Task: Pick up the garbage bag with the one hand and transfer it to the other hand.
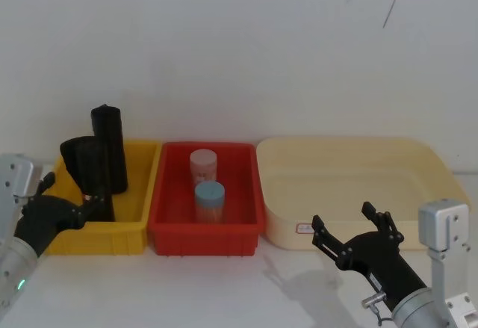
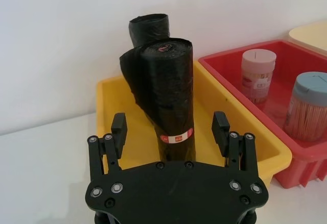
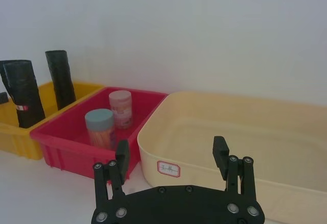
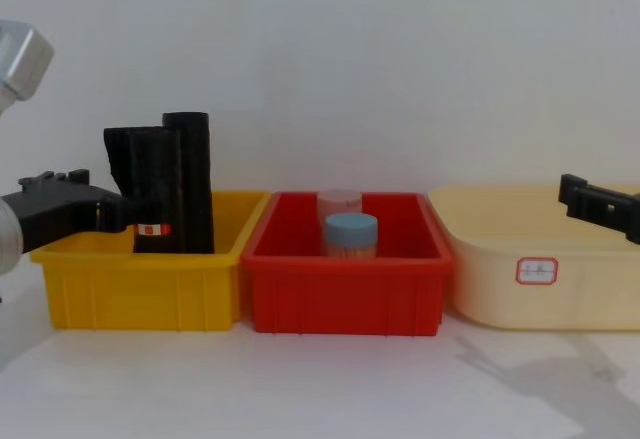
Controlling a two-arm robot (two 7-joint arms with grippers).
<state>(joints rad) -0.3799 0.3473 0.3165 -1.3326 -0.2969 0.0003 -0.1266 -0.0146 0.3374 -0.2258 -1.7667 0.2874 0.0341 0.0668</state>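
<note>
Head view: cream tub (image 1: 351, 182) at right, red bin (image 1: 205, 229) in the middle, yellow bin (image 1: 97, 238) at left — in it the garbage bag (image 2: 168, 81) stands upright beside a plain black roll (image 2: 148, 27). The left gripper (image 2: 169, 124) has its jaws spread wide on either side of the bag's labelled end, not pinching it. The right gripper (image 3: 171, 150) — jaws apart, holding nothing — hovers before the tub.

garbage bag (image 2: 166, 96) blk (red/wht label (image 2: 178, 136)); yellow bin (image 4: 140, 284), red bin (image 4: 345, 294), cream bin (image 4: 600, 294).

No legible text, red-and-white band (image 2: 177, 137) on garbage bag (image 2: 166, 96) unreadable, red-bordered label (image 4: 537, 271) on cream bin (image 4: 585, 284) illegible
</note>
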